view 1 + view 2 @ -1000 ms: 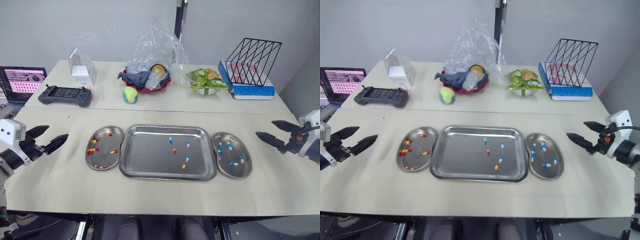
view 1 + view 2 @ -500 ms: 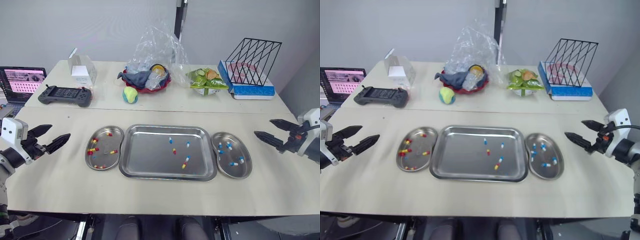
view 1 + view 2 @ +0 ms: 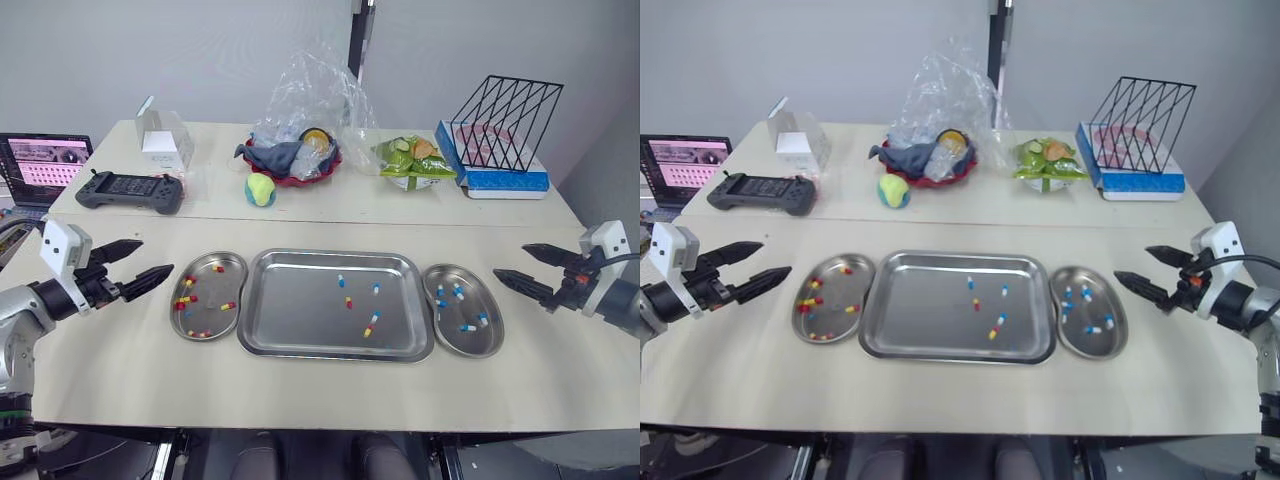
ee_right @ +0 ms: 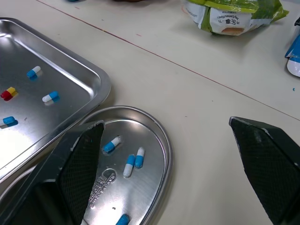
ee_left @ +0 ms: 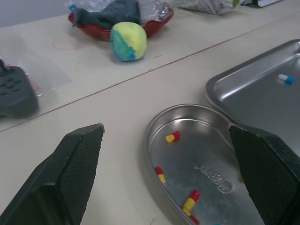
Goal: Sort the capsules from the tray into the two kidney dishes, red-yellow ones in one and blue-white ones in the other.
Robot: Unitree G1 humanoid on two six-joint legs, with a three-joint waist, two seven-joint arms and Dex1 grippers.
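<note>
We see a shiny rectangular steel tray [image 3: 300, 310] lying flat on the desk at the lower middle of the head view. Five loose capsules [image 3: 348, 301] are scattered right of its centre, three blue-white and two red-yellow. Just beside its left edge lies the left kidney dish [image 3: 212, 288], holding several red-yellow capsules [image 3: 186, 298]. Just beside its right edge lies the right kidney dish [image 3: 462, 346], holding a few blue-white capsules [image 3: 467, 327].
</note>
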